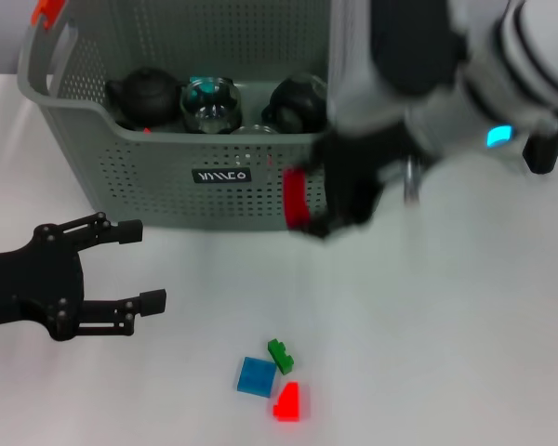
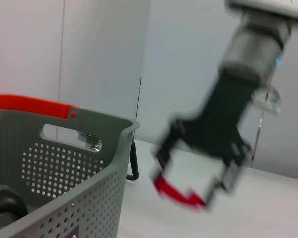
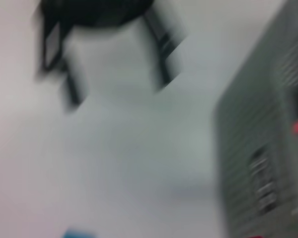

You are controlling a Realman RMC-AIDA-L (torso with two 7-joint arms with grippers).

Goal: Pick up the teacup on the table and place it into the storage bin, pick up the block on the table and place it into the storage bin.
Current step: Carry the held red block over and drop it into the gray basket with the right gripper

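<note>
The right gripper (image 1: 309, 206) held a small red plastic block (image 1: 296, 200) clamped between its black fingers, raised off the table just in front of the storage bin's front wall, near its right-hand corner. In the left wrist view the same gripper (image 2: 186, 191) hung in the air with the red block (image 2: 176, 192) pinched at its fingertips, beside the bin and not yet over the rim. The storage bin, a large grey-green perforated plastic basket with orange handle clips (image 1: 167, 181), stood at the far side of the white table (image 1: 446, 353) and already held two dark round teapot-like vessels (image 1: 147, 96) and a clear glass piece (image 1: 208, 100) between them; whether any of these was the teacup could not be told.

Three more small blocks lay near the table's front edge: a blue square one (image 1: 256, 376), a green one (image 1: 281, 356) touching it, and a second red one (image 1: 288, 401) just beside.

The left gripper (image 1: 141, 265) hung well above the table to the left, fingers spread wide and holding nothing.

The risk, as I judge it, lay in the height of the carry. The block sat below the rim, so moving forward without lifting could knock it against the wall, pushing the bin or prising the block loose. The block also appeared to be held only at the fingertips, so a fast swing might let it slip.
</note>
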